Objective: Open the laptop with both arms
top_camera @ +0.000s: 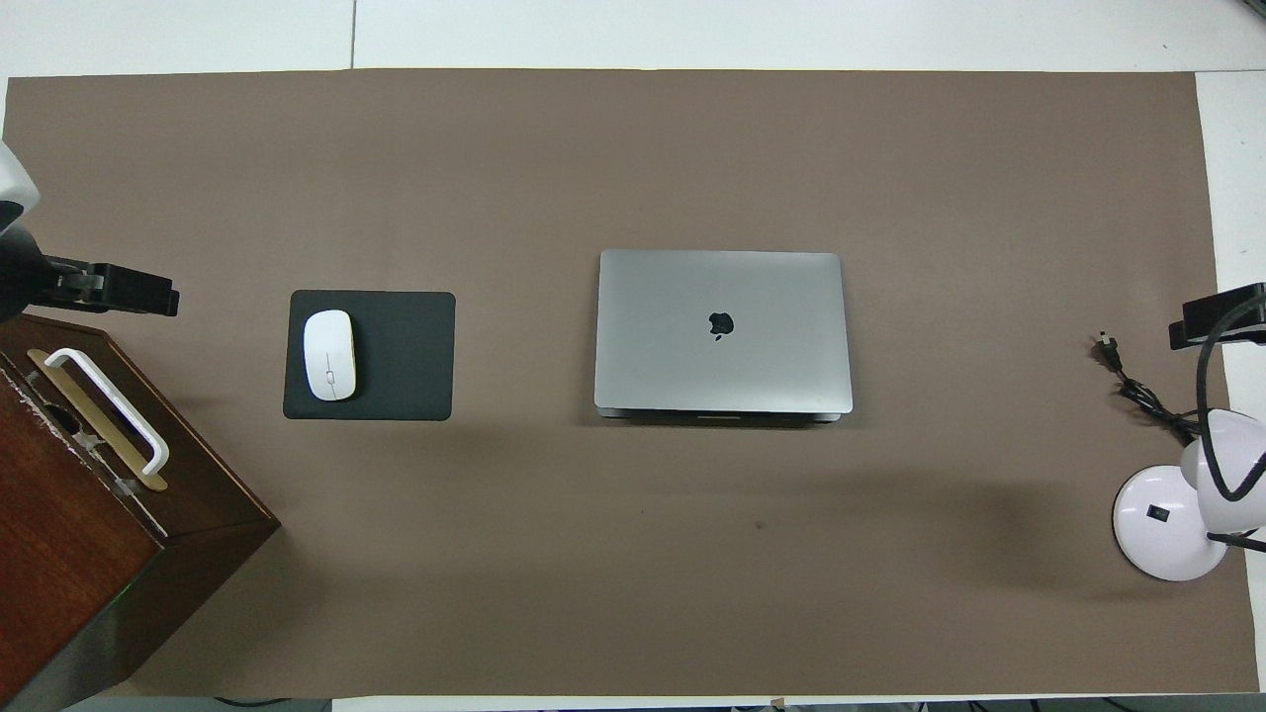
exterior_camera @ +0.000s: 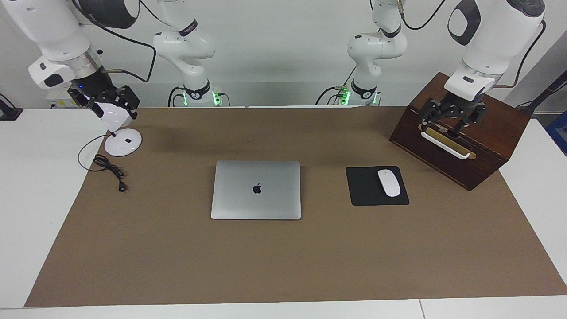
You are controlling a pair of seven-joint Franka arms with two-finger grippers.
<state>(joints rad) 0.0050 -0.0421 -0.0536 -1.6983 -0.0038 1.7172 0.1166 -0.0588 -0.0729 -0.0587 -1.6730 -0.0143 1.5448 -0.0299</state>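
The laptop [exterior_camera: 256, 199] [top_camera: 722, 287] lies shut and flat in the middle of the brown mat, silver lid up with the dark apple logo showing. Its edge nearer the robots has a small notch. Neither gripper touches it. My left gripper [exterior_camera: 449, 123] [top_camera: 129, 294] hangs open over the wooden box at the left arm's end of the table, nothing between its fingers. My right gripper [exterior_camera: 106, 101] [top_camera: 1219, 318] hangs over the white desk lamp at the right arm's end, close to the lamp's head.
A black mouse pad [exterior_camera: 367, 195] [top_camera: 406, 356] with a white mouse [exterior_camera: 388, 182] [top_camera: 328, 354] lies beside the laptop toward the left arm's end. The dark wooden box [exterior_camera: 483, 150] [top_camera: 69, 514] has a white handle. The lamp [exterior_camera: 122, 142] [top_camera: 1162, 524] trails a black cable [exterior_camera: 110, 170].
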